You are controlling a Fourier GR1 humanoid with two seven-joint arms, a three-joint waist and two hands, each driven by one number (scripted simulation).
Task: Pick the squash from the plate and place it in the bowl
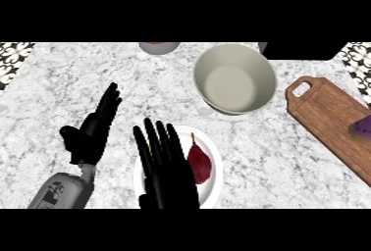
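While the right hand (168, 169) hovers flat and released over the plate (214, 169), the squash (200, 163) lies on it at 3 o'clock of the fingers. Bowl (235, 78) sits at 1 o'clock; left hand (91, 132) hovers released over the desk (72, 83).

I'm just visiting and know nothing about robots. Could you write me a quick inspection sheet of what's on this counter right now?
Surface: speckled grey-white stone counter.
Job's things: dark red squash lies on the white plate near the view's lower edge; the pale bowl stands beyond it and holds nothing that shows.
Clutter: wooden cutting board at the right with a purple item at its edge, cut off by the view; a small grey cup at the far edge.
Hands: right hand open, fingers straight, over the plate's left part beside the squash; left hand open, hovering at the left, fingers up.
Cables: nothing seen.
Surroundings: patterned tiles at both far corners; a dark object at the top right.
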